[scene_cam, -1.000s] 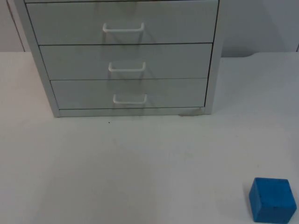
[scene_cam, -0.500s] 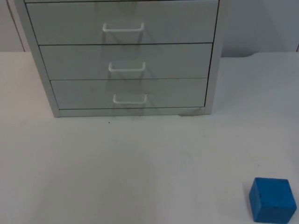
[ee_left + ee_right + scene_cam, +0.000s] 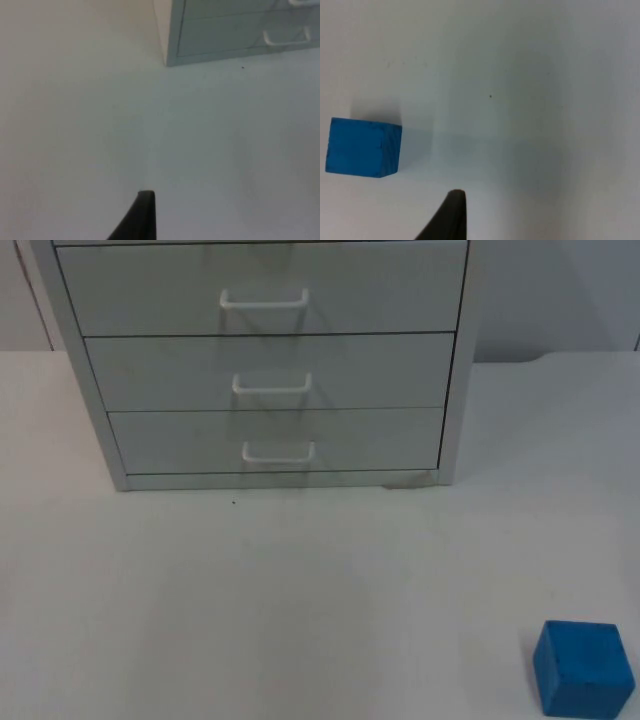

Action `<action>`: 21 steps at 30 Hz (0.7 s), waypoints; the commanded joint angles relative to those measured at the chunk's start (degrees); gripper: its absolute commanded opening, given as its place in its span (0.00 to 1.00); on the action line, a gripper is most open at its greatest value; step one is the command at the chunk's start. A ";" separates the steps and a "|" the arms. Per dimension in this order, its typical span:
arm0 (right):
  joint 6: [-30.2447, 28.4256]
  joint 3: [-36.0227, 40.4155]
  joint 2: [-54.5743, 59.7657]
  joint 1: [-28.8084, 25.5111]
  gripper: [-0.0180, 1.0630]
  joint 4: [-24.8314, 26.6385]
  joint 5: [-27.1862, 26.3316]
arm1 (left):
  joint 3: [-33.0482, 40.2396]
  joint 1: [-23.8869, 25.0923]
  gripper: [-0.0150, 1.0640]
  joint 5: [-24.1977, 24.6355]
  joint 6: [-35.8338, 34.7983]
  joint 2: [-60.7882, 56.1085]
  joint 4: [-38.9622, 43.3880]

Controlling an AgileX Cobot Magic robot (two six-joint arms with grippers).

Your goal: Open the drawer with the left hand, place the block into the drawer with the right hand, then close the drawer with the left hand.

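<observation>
one cabinet (image 3: 455,390), three drawers (image 3: 270,370), three handles (image 3: 272,385), one block (image 3: 583,667).

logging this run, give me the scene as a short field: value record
cabinet: grey drawer cabinet at the back of the white table
drawers: three in view, all shut, each with a white handle
block: blue block on the table, in front of the cabinet and off to its right, untouched
left gripper: fingertip over bare table, near the cabinet's corner
right gripper: fingertip above the table beside the block
task stage: not begun
</observation>
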 commanded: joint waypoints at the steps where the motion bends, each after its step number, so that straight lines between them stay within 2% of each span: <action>1: -0.02 0.04 -0.01 -0.23 0.99 0.15 -0.60 | -1.79 -0.33 0.92 1.18 2.62 2.89 -3.02; 6: -0.02 0.08 -0.01 -0.23 0.99 0.15 -0.74 | -3.76 -0.72 0.91 2.71 10.48 11.35 -11.74; 8: -0.02 0.08 -0.01 -0.23 0.99 0.15 -1.18 | -4.09 -3.78 0.85 2.50 12.48 16.20 -13.41; 10: -0.02 0.08 -0.01 -0.23 0.99 0.15 -1.53 | -4.09 -4.38 0.82 2.04 12.48 17.09 -13.22; 12: -0.02 0.08 -0.01 -0.23 0.99 0.15 -1.76 | -4.09 -8.97 0.76 -1.15 12.48 20.91 -11.76; 14: -0.02 0.25 -0.01 -0.23 0.99 0.15 -1.87 | -4.09 -10.48 0.76 -2.49 12.48 22.34 -11.63; 18: -0.02 1.55 -0.01 -0.23 0.99 0.15 -2.96 | -4.09 -17.90 0.76 -6.08 12.62 27.01 -9.78; 19: -0.02 1.55 -0.01 -0.23 0.99 0.15 -2.96 | -4.09 -17.90 0.76 -6.08 12.62 27.01 -9.78; 21: -0.02 1.55 -0.01 -0.23 0.99 0.15 -2.96 | -4.09 -22.40 0.76 -8.23 12.63 28.94 -7.91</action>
